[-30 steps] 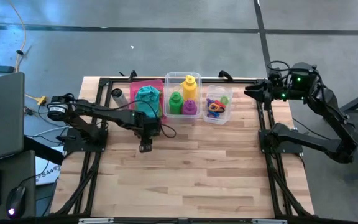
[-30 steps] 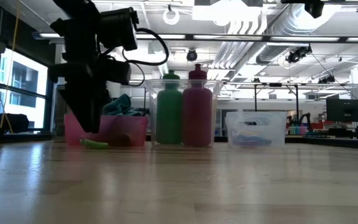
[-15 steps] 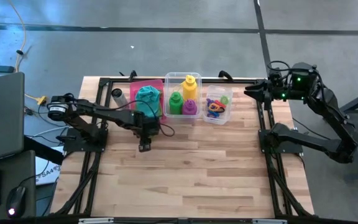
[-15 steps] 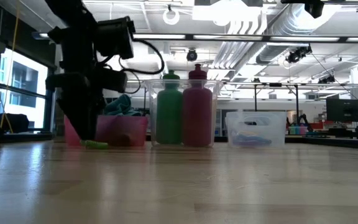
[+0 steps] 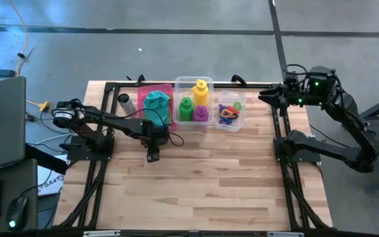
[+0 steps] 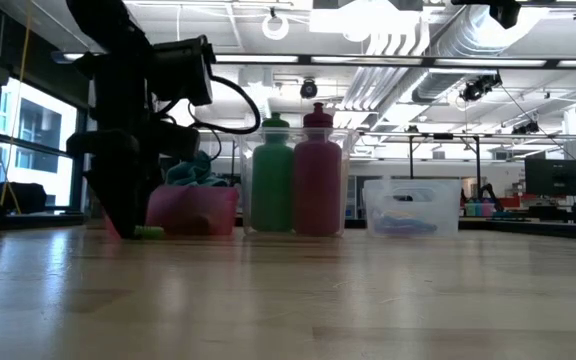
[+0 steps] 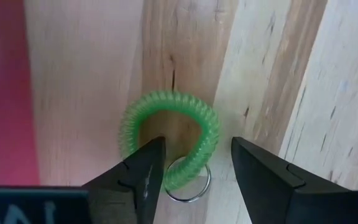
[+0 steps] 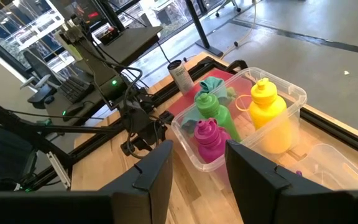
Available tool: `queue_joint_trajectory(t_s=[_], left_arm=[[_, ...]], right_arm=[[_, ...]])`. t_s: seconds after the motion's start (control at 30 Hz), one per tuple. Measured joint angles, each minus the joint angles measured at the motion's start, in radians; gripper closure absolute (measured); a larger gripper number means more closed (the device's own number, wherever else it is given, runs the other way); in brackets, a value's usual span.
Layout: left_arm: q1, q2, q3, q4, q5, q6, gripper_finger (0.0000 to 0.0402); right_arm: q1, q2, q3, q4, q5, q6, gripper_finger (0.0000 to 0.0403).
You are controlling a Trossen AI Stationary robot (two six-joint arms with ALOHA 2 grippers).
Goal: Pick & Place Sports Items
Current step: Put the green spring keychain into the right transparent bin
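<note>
Fingers parted, your left gripper (image 7: 194,171) straddles the green coiled ring (image 7: 169,146) lying flat on the table (image 5: 202,178) just beside the pink bin (image 5: 166,92). One finger (image 7: 135,177) sits inside the coil, the other outside, so closing now should pinch one side. Your risk: the springy ring may roll off the tip or slide away on the wood. Your right gripper (image 8: 194,174), also parted, waits well apart from the pink bin.
</note>
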Motion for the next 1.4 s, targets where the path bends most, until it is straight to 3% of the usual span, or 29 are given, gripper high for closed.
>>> queue_joint_trajectory(t_s=[0.13,0.33,0.4,0.57,0.93,1.1,1.4], left_arm=[[-0.013,0.007,0.000,-0.006,-0.007,-0.019,0.0257],[-0.019,-0.024,0.000,-0.035,-0.005,-0.057,0.0371],[-0.020,-0.039,0.000,-0.040,0.000,-0.080,0.0387],[-0.022,-0.074,-0.004,-0.059,0.011,-0.103,0.0376],[-0.031,-0.178,-0.003,-0.063,0.022,-0.208,0.0391],[-0.031,-0.230,-0.003,-0.051,0.074,-0.240,0.0394],[-0.030,-0.313,-0.002,0.061,0.117,-0.313,0.0394]], right_arm=[[0.000,0.000,0.000,0.003,-0.004,0.000,0.0263],[0.000,0.000,0.000,0.004,-0.004,0.000,0.0263],[0.000,0.000,0.000,0.006,-0.004,0.000,0.0263],[0.000,0.000,0.000,0.014,-0.004,0.000,0.0263],[0.000,0.000,0.000,0.014,-0.004,0.000,0.0263],[0.000,0.000,0.000,0.014,-0.004,0.000,0.0263],[0.000,0.000,0.000,0.010,-0.006,0.000,0.0263]])
